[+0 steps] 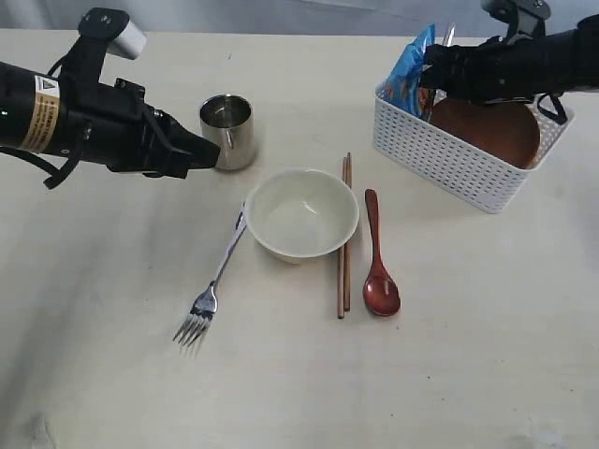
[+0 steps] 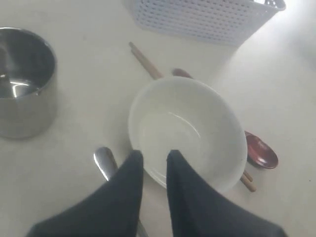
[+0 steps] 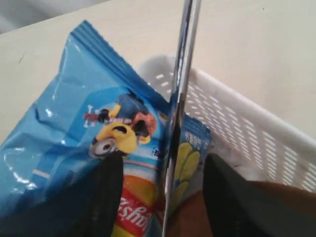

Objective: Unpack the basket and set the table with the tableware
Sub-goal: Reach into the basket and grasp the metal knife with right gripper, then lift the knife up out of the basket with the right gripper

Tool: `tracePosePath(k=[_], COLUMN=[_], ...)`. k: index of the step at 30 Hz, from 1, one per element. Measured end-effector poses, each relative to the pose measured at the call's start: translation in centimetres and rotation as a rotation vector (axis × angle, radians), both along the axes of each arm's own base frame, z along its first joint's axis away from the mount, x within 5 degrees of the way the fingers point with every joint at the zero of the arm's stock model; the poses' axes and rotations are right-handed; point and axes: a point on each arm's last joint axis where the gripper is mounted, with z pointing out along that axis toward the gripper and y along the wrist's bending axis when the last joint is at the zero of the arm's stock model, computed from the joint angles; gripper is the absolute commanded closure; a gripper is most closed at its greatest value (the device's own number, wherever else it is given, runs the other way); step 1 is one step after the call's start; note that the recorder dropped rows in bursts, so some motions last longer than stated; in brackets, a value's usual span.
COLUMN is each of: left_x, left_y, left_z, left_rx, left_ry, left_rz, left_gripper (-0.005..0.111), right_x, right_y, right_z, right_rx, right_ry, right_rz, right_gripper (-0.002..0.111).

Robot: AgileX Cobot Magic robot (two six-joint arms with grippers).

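Right claw (image 3: 163, 197) open astride upright steel knife (image 3: 180, 108) in basket (image 1: 449, 159), upper right; left claw (image 2: 154, 160) nearly closed, empty; chopsticks (image 1: 344, 238) lie vertically.

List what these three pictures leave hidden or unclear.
- Knife: right wrist view shows a steel strip between the right gripper fingers; its lower end is cut off, and contact cannot be told.
- Plate: exterior view, partly behind the basket wall and the right arm.
- Fork: left wrist view, mostly covered by the left gripper.
- Snack bag: its base is hidden inside the basket.
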Motion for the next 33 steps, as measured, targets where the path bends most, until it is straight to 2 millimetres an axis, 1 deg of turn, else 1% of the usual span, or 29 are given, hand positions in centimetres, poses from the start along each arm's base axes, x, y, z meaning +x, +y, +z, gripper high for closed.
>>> tracePosePath(k=[3, 7, 24, 27, 33], left_x=[-0.1, -0.3, -0.4, -0.4, -0.4], left_y=[-0.1, -0.3, -0.5, -0.5, -0.5], left_z=[0.0, 0.1, 0.2, 0.2, 0.2], left_rx=[-0.007, -0.027, -0.050, -0.050, -0.050], left_ry=[0.003, 0.010, 0.018, 0.018, 0.018], left_rz=[-0.009, -0.032, -0.052, -0.052, -0.052], left_gripper=[0.089, 0.089, 0.089, 0.089, 0.089], right_x=[0.1, 0.1, 0.3, 0.3, 0.3], right_y=[0.8, 1.4, 1.2, 1.2, 1.2], right_z=[0.0, 0.0, -0.3, -0.3, -0.3], right_rx=[-0.041, -0.052, -0.055, -0.055, -0.055], right_ry=[-0.006, -0.008, 0.004, 0.004, 0.004], right_rz=[-0.017, -0.019, -0.057, -0.057, -0.057], right_gripper=[0.071, 0.071, 0.072, 0.079, 0.102])
